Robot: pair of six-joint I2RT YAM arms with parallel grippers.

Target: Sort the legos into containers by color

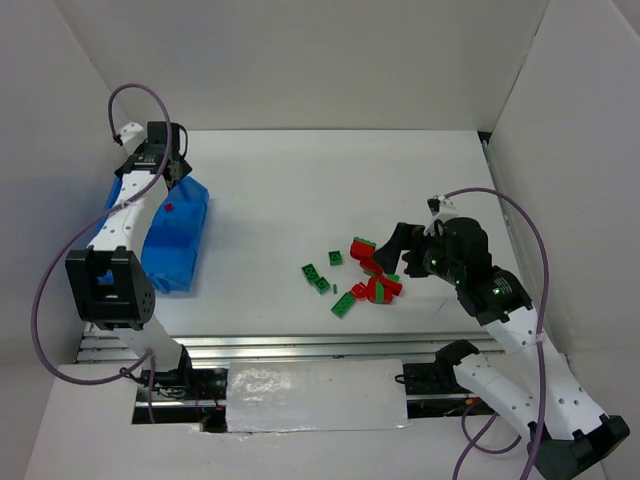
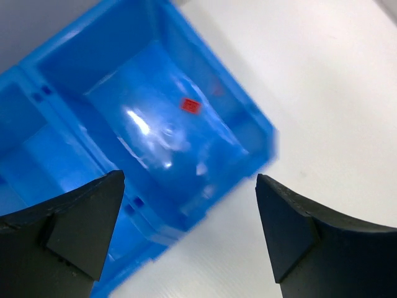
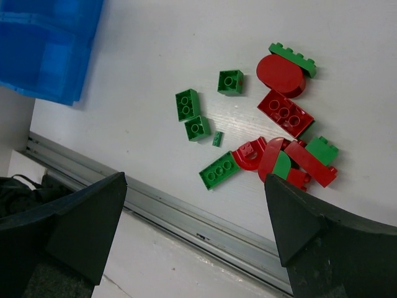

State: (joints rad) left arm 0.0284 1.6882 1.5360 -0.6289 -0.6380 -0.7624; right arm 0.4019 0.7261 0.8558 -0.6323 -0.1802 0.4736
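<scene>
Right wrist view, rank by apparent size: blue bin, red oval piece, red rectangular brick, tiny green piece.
1. blue bin, though cropped.
2. red oval piece and red rectangular brick: too alike to rank.
3. tiny green piece.

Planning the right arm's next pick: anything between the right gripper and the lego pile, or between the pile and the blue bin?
Nothing visible. The right gripper hangs open near the legos with no object between them. From the legos to the blue bin, only white table shows.

Blue bin (image 2: 236, 105) blurred, cropped by left edge in left wrist view; left arm (image 1: 125, 215) covers part of it in top view.
</scene>
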